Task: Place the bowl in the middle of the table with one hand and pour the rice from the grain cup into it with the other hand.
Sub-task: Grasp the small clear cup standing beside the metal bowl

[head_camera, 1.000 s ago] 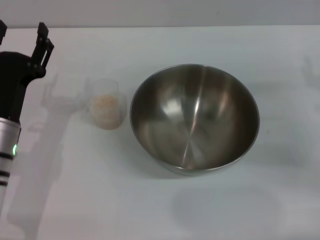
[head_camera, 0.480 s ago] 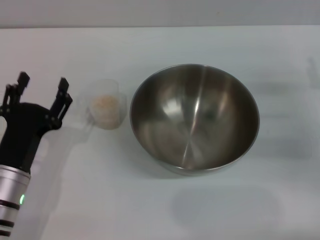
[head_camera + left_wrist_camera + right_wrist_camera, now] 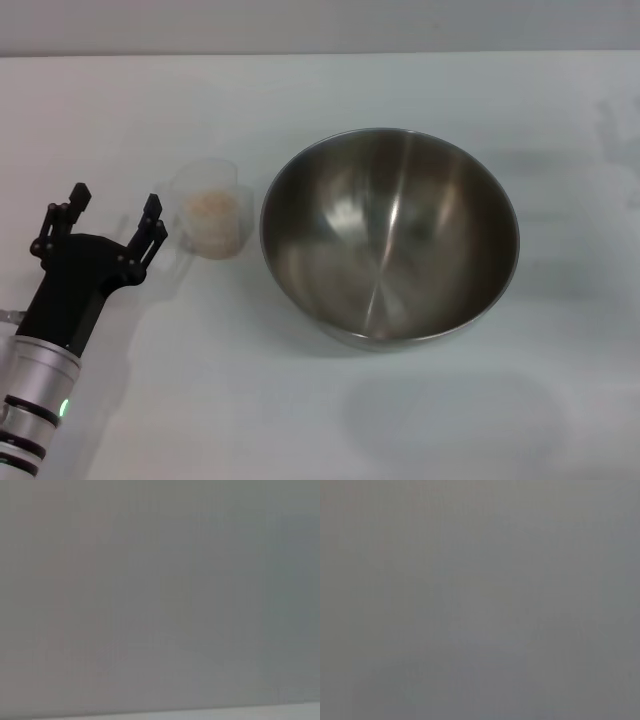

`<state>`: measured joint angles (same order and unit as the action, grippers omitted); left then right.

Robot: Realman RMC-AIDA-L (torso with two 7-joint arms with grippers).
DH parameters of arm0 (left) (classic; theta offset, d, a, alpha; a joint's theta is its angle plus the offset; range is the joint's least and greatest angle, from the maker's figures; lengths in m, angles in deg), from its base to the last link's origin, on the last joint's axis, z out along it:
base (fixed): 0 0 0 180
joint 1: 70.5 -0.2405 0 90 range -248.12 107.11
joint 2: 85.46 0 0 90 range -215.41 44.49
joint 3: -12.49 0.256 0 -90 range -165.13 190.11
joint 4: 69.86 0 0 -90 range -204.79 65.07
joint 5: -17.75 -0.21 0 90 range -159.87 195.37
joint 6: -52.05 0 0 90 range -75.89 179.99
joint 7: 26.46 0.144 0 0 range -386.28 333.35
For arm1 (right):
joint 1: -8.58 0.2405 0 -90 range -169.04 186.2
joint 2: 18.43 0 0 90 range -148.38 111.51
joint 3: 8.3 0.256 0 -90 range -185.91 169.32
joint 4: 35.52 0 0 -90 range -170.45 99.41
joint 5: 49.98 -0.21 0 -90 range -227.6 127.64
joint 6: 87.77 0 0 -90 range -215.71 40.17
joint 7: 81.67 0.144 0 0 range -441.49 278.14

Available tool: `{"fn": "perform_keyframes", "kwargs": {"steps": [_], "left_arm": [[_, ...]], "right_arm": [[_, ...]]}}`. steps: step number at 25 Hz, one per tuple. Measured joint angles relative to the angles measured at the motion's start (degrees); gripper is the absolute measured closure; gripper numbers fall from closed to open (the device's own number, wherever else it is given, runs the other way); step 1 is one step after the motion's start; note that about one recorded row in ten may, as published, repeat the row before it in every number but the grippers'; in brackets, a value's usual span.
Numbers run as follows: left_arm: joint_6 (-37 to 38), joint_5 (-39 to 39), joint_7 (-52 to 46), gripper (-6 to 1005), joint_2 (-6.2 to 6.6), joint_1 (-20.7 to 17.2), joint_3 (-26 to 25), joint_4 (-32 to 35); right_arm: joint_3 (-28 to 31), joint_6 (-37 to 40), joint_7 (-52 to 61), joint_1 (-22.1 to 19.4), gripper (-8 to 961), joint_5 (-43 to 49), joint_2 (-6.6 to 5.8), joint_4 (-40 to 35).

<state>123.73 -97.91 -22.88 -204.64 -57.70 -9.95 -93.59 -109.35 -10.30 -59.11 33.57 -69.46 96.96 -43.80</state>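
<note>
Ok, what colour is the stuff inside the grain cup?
Pale beige, slightly pinkish rice, seen through the clear grain cup; head view shows it best.

A plain grey wall (image 3: 320, 25) runs behind the work surface, with soft, even light casting faint shadows.

No readable text or markings anywhere.

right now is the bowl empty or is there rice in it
Empty: the bowl shows only bare steel inside. The rice sits in the upright grain cup beside it.
</note>
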Motion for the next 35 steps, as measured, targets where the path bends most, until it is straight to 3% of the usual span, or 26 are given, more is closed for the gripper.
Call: {"fn": "perform_keyframes", "kwargs": {"steps": [12, 35], "left_arm": [[-5.8, 0.0, 0.3, 182, 0.0, 2.1, -0.8, 1.6], [-10.3, 0.0, 1.9, 217, 0.0, 4.6, -3.3, 2.9]], "right_arm": [[0.0, 0.2, 0.0, -0.3, 428, 0.1, 0.05, -0.1], [0.0, 0.4, 0.2, -0.4, 428, 0.1, 0.18, -0.2]]}}
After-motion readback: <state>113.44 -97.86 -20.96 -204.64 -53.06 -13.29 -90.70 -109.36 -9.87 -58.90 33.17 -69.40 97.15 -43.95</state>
